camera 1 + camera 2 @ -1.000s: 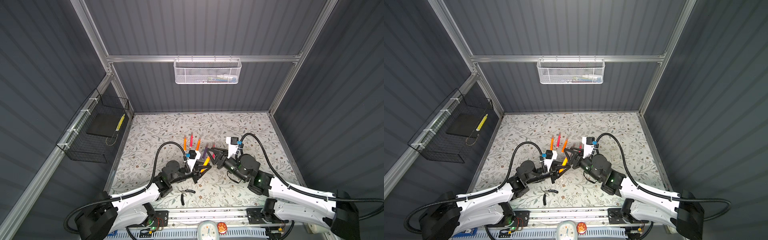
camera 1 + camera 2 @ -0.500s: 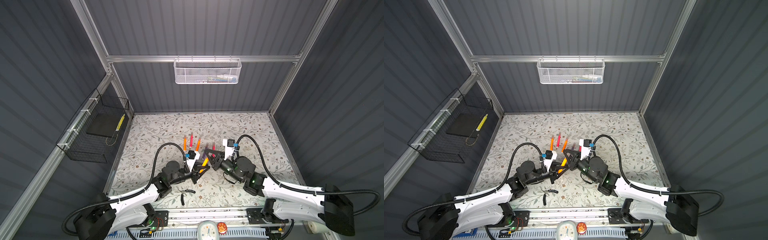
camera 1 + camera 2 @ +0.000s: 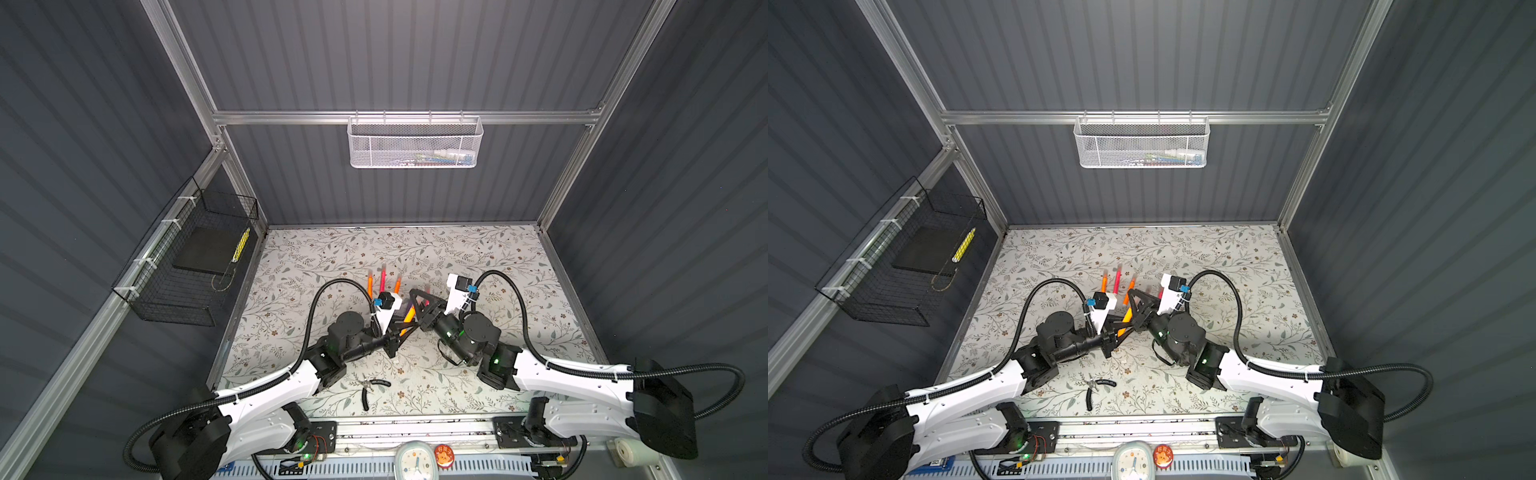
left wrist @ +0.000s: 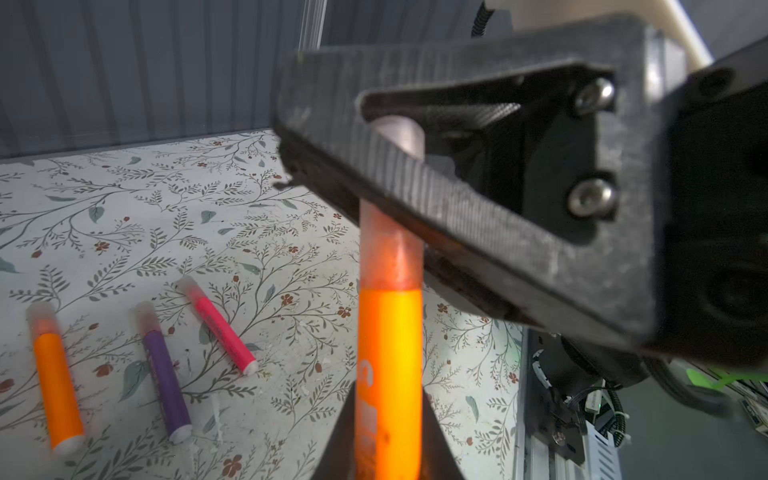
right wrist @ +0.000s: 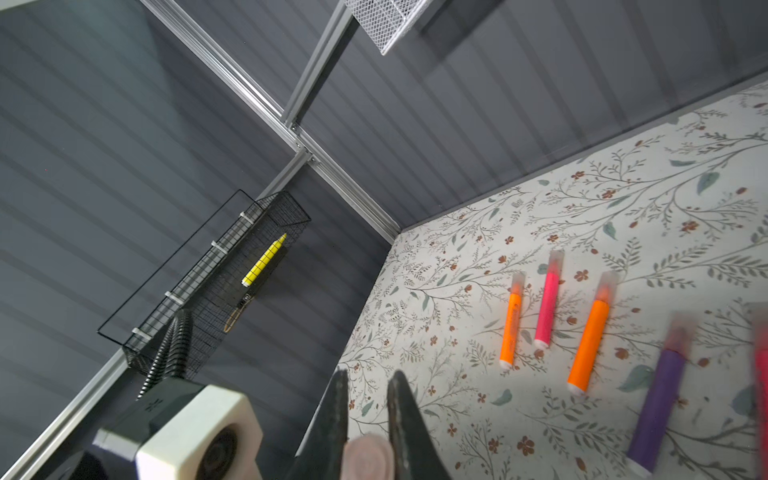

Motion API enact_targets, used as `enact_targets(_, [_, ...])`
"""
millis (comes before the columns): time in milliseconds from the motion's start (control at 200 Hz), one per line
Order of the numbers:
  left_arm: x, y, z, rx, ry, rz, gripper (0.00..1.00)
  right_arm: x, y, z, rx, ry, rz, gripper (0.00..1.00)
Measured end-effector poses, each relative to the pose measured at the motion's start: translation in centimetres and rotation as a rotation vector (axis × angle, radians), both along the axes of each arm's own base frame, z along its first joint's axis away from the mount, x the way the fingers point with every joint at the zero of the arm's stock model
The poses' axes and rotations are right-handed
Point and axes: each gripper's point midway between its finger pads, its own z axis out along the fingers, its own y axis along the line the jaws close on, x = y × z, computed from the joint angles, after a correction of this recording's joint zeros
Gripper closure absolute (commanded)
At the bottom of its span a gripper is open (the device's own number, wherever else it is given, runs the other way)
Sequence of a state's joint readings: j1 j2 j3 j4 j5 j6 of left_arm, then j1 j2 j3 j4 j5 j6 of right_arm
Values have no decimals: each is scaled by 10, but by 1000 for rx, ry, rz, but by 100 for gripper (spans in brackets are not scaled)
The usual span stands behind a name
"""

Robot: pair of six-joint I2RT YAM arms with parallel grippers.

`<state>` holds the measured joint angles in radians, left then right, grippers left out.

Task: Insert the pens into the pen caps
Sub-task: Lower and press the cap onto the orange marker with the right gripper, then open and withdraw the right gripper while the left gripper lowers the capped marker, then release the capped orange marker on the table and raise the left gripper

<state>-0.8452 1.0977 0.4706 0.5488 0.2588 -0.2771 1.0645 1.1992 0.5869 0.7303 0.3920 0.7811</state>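
**Right claw** (image 5: 369,376): the jaws were drawn almost together, pinching a cloudy pale-pink cap (image 5: 368,455) between them.

**Left claw** (image 4: 388,399): the jaws were closed on the barrel of an orange-yellow pen (image 4: 388,353). It held the pen clear of the table, aimed at the right claw.

**Cap and pen:** the cap sat over the pen's tip end, its rim against the coloured barrel. The two claws met above the middle of the floral table (image 3: 478,249).

**Loose pens:** these lay capped on the table beyond the claws.
- An orange pen (image 5: 512,328), a pink pen (image 5: 546,307) and a second orange pen (image 5: 588,345) lay side by side, apart.
- A purple pen (image 5: 658,399) lay next along.
- A second pink pen (image 5: 762,374) was blurred at the frame edge.

**Pliers** (image 3: 370,386): black-handled, they lay nearer the arm bases.

**Walls:**
- A white mesh basket (image 3: 415,143) hung at the back.
- A black wire basket (image 3: 195,266) hung on the left, with a yellow marker (image 3: 241,245) inside.
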Motion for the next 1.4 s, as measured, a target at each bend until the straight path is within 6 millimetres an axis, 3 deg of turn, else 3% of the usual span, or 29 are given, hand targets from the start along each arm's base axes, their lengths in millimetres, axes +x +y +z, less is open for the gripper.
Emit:
enact_targets(195, [-5,1,1,-5,13,-29,100,-5,-2,1,20,-13,11,100])
enact_targets(360, [-16,5,14,-60,65,-95,100,-15,2,13,73,-76,72,100])
enact_targets(435, [-22,6,20,-87,95,-131,100,-20,4,19,94,-105,97,95])
enact_targets(495, [-26,9,23,-96,107,-144,100,-24,5,23,102,-118,109,77])
enact_targets(545, [-26,12,25,-97,112,-131,100,-26,7,23,98,-118,120,41])
enact_targets(580, [-13,19,31,-112,95,-55,100,-33,11,15,64,-98,151,24])
enact_targets(685, [34,53,42,-121,50,231,100,-42,7,-16,-63,4,168,3])
enact_targets(790, [70,83,15,-30,81,491,100,-13,-42,-33,-129,134,-5,1])
enact_targets(975, [104,153,-69,249,226,860,100,37,-159,-51,-187,322,-395,1])
enact_targets(1115, [116,194,-120,400,341,1025,100,56,-224,-37,-271,363,-646,1])
enact_targets(1256, [119,207,-169,524,457,1070,100,71,-268,-32,-440,310,-826,1])
enact_targets(1401, [121,206,-193,578,517,1077,100,86,-314,-68,-659,355,-924,1])
